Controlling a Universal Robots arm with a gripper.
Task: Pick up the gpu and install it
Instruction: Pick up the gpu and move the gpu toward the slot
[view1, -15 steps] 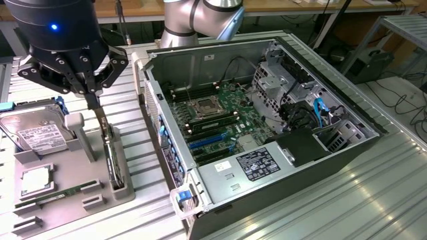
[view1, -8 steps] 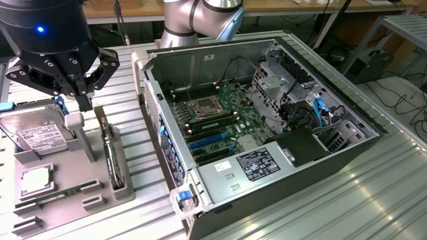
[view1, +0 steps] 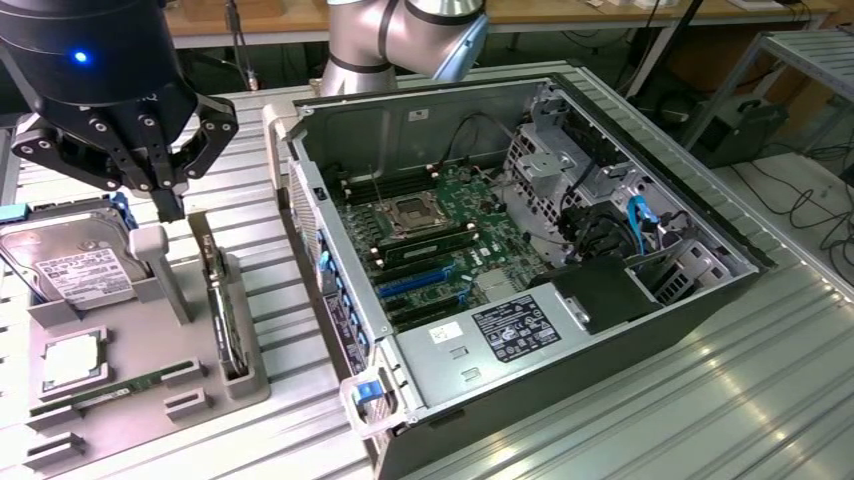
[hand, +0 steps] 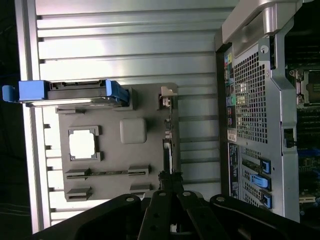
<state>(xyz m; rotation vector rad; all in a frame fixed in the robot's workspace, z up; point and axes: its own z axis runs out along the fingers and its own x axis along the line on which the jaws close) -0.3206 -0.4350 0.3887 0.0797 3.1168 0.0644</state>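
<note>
The gpu (view1: 222, 305) stands on edge in a slot of the grey holder tray (view1: 147, 340), thin and dark from the side. In the wrist view the gpu (hand: 168, 150) is a narrow dark strip with its silver bracket at one end. My black gripper (view1: 167, 208) hangs above the tray's far part, just to the exterior view's left of the gpu, with its fingers drawn together and nothing between them. In the wrist view the gripper (hand: 170, 177) sits over the gpu's near end. The open computer case (view1: 534, 250) shows the motherboard's blue slots (view1: 414, 285).
On the tray lie a silver hard drive (view1: 74, 265) with blue rails (hand: 70, 92), a square processor (view1: 74, 360) and a narrow green RAM stick (view1: 120, 390). The case wall (view1: 314, 250) rises right beside the tray. The table is ribbed metal (view1: 747, 400).
</note>
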